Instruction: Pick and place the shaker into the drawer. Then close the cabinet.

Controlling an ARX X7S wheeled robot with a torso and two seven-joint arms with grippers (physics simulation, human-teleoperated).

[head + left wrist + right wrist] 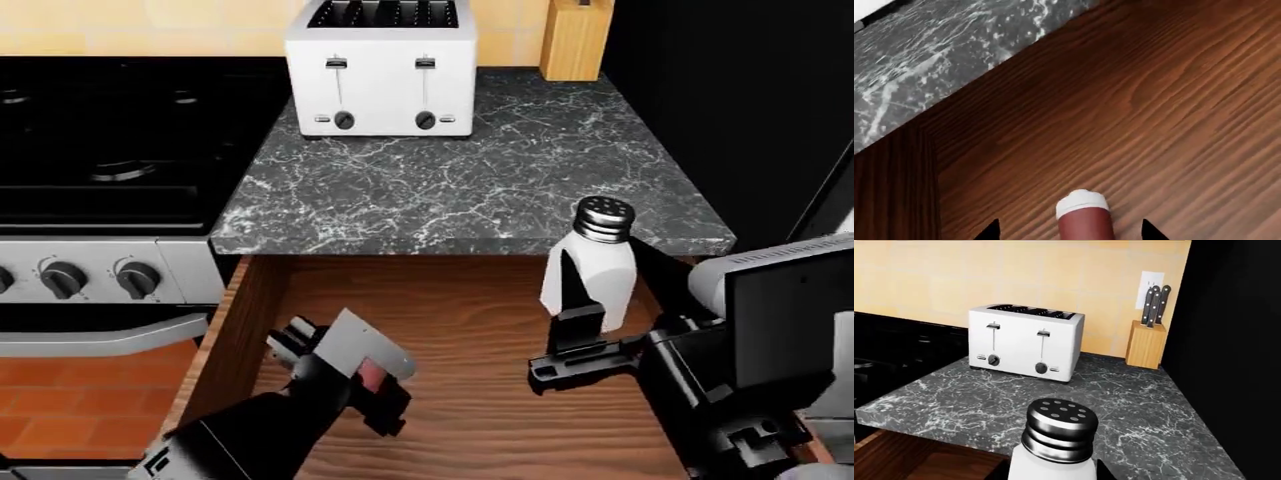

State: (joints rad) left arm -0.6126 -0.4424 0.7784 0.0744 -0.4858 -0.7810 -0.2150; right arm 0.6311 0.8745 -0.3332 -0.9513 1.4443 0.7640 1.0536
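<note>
Holding the shaker [591,262] upright over the open drawer [467,380], the right tool [577,318] has its dark fingers closed on the white body, just in front of the tabletop [454,190] edge. The left tool [350,372] hangs low inside the drawer, open around a small reddish cylinder with a white cap [1083,214].

The main risk, as I judge it, is a release from height: the shaker is tall and narrow with a heavy-looking metal top, so it would likely topple and roll on the smooth wood. It also sits near the drawer's back and right wall, so a careless descent could knock its base against the tabletop lip or the wall. The left arm occupies the drawer too; the two arms could collide, and the drawer cannot be shut while either remains inside.

The shaker's body is smooth, matte white, tapering to a ribbed chrome cap pierced with holes. The drawer is grained mid-brown wood with thick walls. The tabletop is dark grey marble with white veining.
</note>
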